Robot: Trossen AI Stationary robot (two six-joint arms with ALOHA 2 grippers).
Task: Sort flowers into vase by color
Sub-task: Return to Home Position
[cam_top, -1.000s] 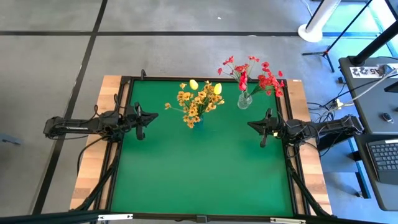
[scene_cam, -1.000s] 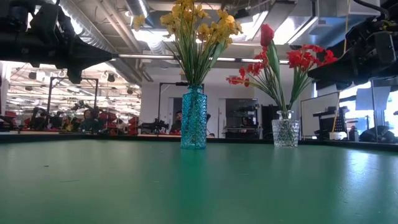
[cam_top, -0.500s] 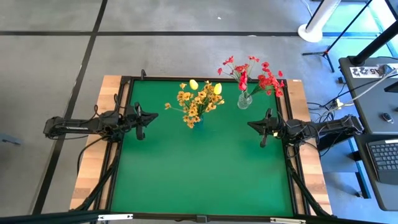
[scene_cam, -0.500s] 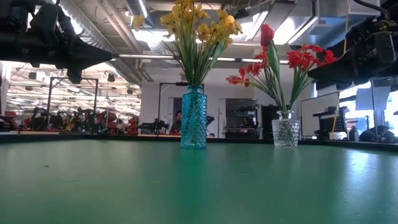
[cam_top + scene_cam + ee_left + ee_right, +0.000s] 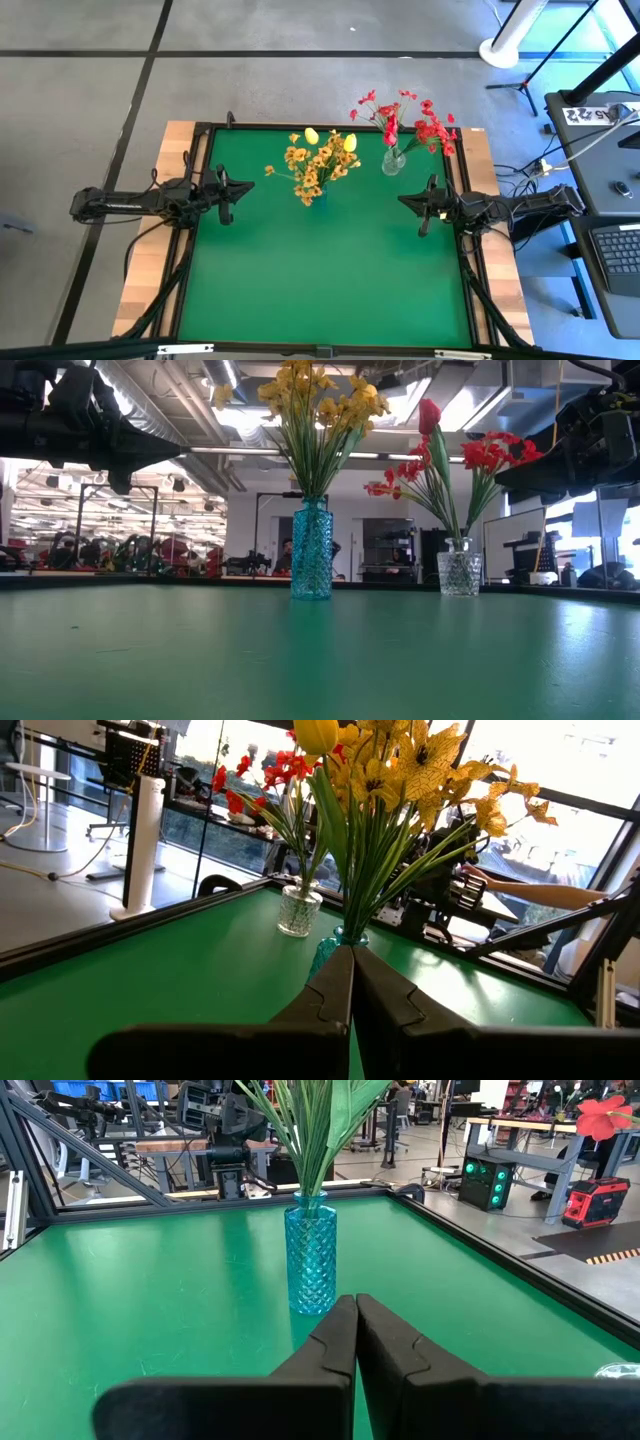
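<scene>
Bunched upright in the tall blue diamond-cut glass vase (image 5: 311,550): the yellow artificial flowers (image 5: 320,160) on thin green stems, with 2 tulip heads and many yellow-orange blossom clusters fanning out above the rim.

Near the blue vase, on the right arm's side and a little closer to the table's far edge: a short clear cut-glass vase (image 5: 459,573), not touching it. In that clear vase: the red artificial flowers (image 5: 430,130), 1 red tulip standing tall and small-blossom sprays leaning out to both sides. Both vases upright on the flat green table mat (image 5: 320,290), the blue vase in its far half, roughly midway between the 2 arms.

Well apart from the blue vase, on the left arm's side and slightly nearer the front: the left gripper (image 5: 240,190), raised over the mat's edge and pointed toward the blue vase, 2 dark fingers (image 5: 330,990) pressed flat together with nothing between them.

Well apart on the opposite side, past the clear vase and nearer the front than the blue vase: the right gripper (image 5: 408,202), likewise raised and aimed back at the blue vase, fingers (image 5: 335,1335) closed on each other and empty.

In both wrist views, the blue vase straight ahead of the closed fingertips.

Farther out from the blue vase, around the mat: a thin black metal frame (image 5: 270,125), then pale wooden table boards (image 5: 145,270), then grey concrete floor (image 5: 80,100). Far off on the right arm's side: a dark laptop keyboard (image 5: 622,250).
</scene>
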